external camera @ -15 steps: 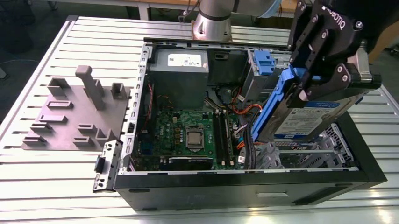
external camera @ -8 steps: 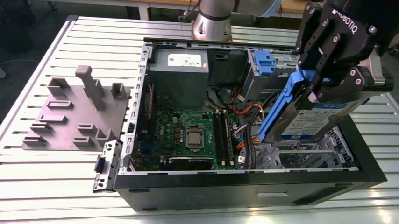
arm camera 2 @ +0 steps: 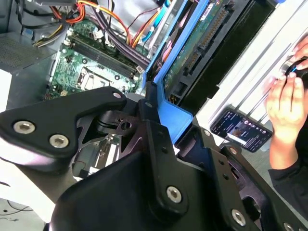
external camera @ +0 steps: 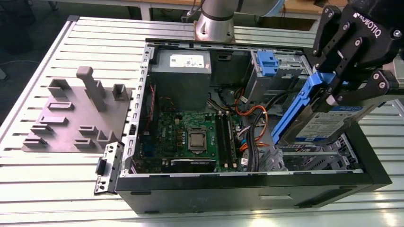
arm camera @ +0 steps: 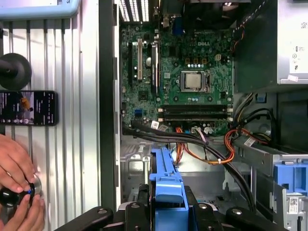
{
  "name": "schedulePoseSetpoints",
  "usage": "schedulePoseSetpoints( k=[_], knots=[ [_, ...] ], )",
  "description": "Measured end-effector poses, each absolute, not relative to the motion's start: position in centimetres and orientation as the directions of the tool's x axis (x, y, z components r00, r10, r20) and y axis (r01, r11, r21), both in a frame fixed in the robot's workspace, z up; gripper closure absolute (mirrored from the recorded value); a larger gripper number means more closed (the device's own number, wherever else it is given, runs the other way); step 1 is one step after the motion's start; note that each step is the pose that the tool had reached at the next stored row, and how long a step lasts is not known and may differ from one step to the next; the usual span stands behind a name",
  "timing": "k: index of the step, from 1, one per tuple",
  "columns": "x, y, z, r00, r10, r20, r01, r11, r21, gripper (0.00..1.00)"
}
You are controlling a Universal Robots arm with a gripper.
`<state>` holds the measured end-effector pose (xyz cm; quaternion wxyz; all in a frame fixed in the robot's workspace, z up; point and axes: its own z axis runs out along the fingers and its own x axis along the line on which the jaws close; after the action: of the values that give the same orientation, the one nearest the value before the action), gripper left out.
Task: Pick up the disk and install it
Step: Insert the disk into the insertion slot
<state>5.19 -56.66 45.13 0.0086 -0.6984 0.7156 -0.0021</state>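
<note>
my hand (external camera: 338, 90) is clenched on the disk (external camera: 315, 120), held tilted above the open case's (external camera: 252, 182) right side; i worry it could snag the orange cables (external camera: 252, 113) nearby.

A ribbed metal table (external camera: 50, 184) of pale slats takes up most of the scene, reaching the near edge and both sides of the exterior view. On the exterior view's left, a grey fixture plate (external camera: 69, 118) with upright blocks lies flat on the slats. Beyond the table's far edge, dark floor (external camera: 25, 33) shows at the far left, and a wooden bench (external camera: 170, 4) crosses the far side. Light is even and bright.
</note>
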Motion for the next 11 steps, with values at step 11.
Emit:
schedulePoseSetpoints(
  k=[11],
  knots=[
    [6.4, -56.7, 44.6, -0.024, -1.000, -0.009, -1.000, 0.024, -0.015, 0.63]
  ],
)
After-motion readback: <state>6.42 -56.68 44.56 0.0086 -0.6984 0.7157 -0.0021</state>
